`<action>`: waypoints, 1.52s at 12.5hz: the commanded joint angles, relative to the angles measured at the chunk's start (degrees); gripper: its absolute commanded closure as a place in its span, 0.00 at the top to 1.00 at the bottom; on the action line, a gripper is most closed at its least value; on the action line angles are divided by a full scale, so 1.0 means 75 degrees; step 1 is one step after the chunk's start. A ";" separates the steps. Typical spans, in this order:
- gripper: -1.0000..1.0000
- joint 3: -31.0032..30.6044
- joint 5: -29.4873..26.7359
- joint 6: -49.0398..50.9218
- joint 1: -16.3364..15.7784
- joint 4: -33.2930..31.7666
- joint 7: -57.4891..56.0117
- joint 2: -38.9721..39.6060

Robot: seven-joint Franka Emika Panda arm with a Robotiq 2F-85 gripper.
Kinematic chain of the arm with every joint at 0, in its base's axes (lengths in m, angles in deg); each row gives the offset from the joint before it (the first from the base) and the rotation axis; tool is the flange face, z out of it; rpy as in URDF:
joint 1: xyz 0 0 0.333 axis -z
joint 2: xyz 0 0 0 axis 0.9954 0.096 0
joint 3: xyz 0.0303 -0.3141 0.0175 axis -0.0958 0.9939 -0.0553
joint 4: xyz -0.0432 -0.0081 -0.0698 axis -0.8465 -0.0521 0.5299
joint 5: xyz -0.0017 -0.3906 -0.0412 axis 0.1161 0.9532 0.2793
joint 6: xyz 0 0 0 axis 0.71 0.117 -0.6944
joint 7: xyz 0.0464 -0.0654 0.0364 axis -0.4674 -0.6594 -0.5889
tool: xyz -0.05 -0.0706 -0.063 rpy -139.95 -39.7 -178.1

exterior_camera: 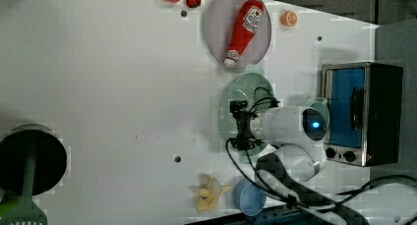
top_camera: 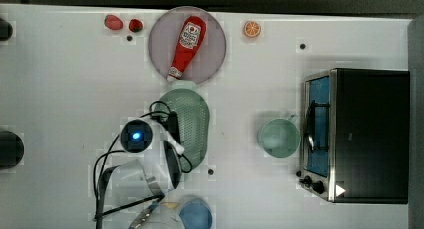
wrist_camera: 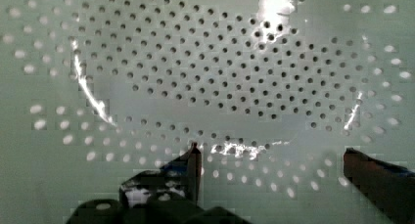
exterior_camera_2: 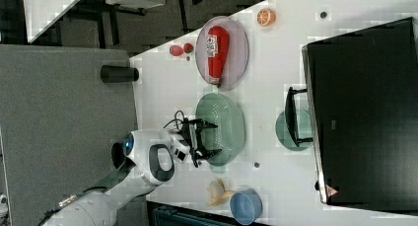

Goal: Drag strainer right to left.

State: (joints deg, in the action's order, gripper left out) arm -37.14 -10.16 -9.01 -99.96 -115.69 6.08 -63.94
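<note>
While the gripper hangs over the strainer, fingers spread apart and grasping nothing, with perforated floor showing between them in the wrist view. Positioned low inside the bowl, toward the end of the oval nearer the worktop edge where the arm's base stands; contact with the plastic cannot be confirmed.

Strainer located mid-worktop, long axis running from base edge to far edge, far end just beside the plate carrying the ketchup bottle. Mug well apart toward the toaster oven. Banana and blue bowl at the base edge, near but clear of the strainer.

Judged step: engagement with the strainer before or at the start of the drag; bowl apparently far from the opposite side of the worktop.

Next move calls for firm purchase, either clamping on the rim or pressing a finger against the inner wall, then a steady sideways pull away from the toaster oven. Risk noted: light plastic liable to tip or swivel; far end passing close to the plate.
</note>
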 commanded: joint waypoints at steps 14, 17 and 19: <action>1.00 -0.0037 -0.1115 0.1065 -0.1869 0.2839 0.1691 0.1392; 1.00 -0.0055 -0.1251 0.1111 -0.2224 0.3361 0.2384 0.1718; 1.00 -0.0056 -0.1255 0.1110 -0.2450 0.3710 0.2816 0.1926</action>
State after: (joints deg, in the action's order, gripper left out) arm -36.59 -18.22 -0.45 -116.30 -89.67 22.75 -49.93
